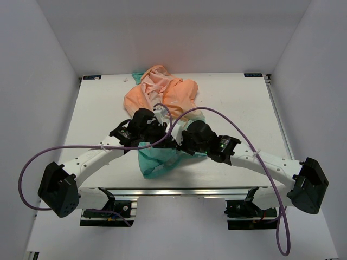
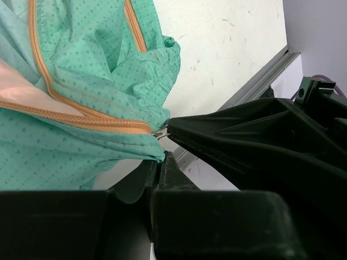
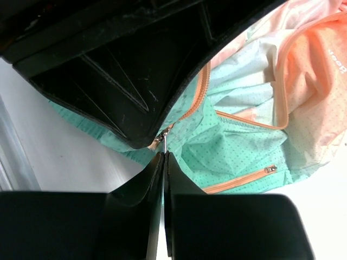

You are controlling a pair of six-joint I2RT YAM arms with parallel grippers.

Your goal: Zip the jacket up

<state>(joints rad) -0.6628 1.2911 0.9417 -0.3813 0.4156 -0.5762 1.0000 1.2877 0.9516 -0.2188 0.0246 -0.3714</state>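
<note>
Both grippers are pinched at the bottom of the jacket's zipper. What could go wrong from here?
1. The right gripper seems to pinch only the tip of the small zipper pull; it may slip out once pulled.
2. The left gripper clamps just the hem edge of the jacket; the thin fabric could slide free and lose tension.
3. The jacket lies bunched and folded, so the slider may snag on wrinkles.

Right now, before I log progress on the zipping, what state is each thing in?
jacket: lying crumpled, front open.
front zipper: unzipped, its two sides spread apart above the slider.
zipper pull: at the bottom end, pinched.
pocket zipper: looks closed.
left fingers: shut on the jacket's hem at the zipper's base.
right fingers: shut on the zipper pull.
</note>
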